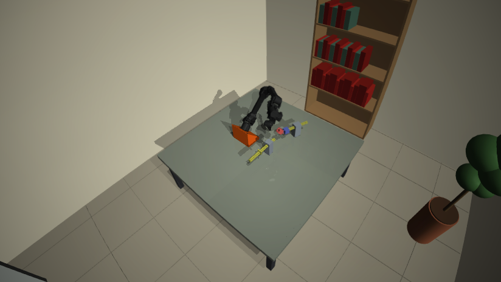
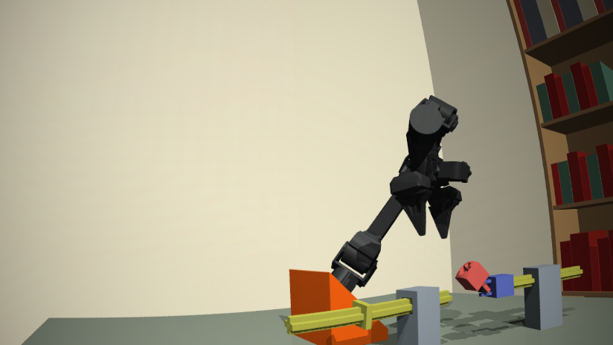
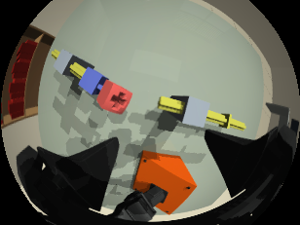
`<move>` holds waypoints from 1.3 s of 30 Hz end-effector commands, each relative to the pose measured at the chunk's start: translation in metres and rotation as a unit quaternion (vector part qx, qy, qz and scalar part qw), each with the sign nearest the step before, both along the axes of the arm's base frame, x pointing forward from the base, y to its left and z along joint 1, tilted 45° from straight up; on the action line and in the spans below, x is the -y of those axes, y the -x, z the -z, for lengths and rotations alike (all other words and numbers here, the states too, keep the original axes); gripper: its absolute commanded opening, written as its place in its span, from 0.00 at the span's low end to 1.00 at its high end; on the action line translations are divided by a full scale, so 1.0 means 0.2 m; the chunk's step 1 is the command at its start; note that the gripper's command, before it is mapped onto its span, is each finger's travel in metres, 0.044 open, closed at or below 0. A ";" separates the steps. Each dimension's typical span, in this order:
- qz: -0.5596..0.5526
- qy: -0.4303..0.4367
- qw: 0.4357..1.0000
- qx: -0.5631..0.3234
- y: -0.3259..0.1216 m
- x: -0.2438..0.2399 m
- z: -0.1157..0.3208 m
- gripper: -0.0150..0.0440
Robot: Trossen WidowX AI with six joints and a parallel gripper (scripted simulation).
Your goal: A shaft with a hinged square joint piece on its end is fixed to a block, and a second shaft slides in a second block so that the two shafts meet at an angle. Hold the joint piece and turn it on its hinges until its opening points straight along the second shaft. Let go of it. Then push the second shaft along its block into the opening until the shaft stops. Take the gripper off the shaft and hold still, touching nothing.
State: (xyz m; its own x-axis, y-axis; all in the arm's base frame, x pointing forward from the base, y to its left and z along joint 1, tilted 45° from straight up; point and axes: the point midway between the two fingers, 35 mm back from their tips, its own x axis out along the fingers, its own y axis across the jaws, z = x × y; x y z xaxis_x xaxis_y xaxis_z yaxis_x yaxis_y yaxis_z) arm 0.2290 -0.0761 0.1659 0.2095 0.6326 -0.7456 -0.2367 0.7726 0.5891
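Grey-green table (image 1: 280, 196) (image 2: 85, 329) (image 3: 161, 28) with dark legs, carrying an orange base (image 1: 241, 136) (image 2: 309, 291) (image 3: 168, 169) and, beside it, two upright grey blocks (image 1: 269, 147) (image 2: 428, 317) (image 3: 196, 112), well apart from each other.
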 end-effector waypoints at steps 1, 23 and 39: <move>-0.048 0.020 0.998 0.026 -0.01 0.00 0.01 1.00; -0.367 0.104 0.906 0.185 -0.04 -0.08 0.05 1.00; -0.415 0.113 0.878 0.209 -0.06 -0.17 0.15 1.00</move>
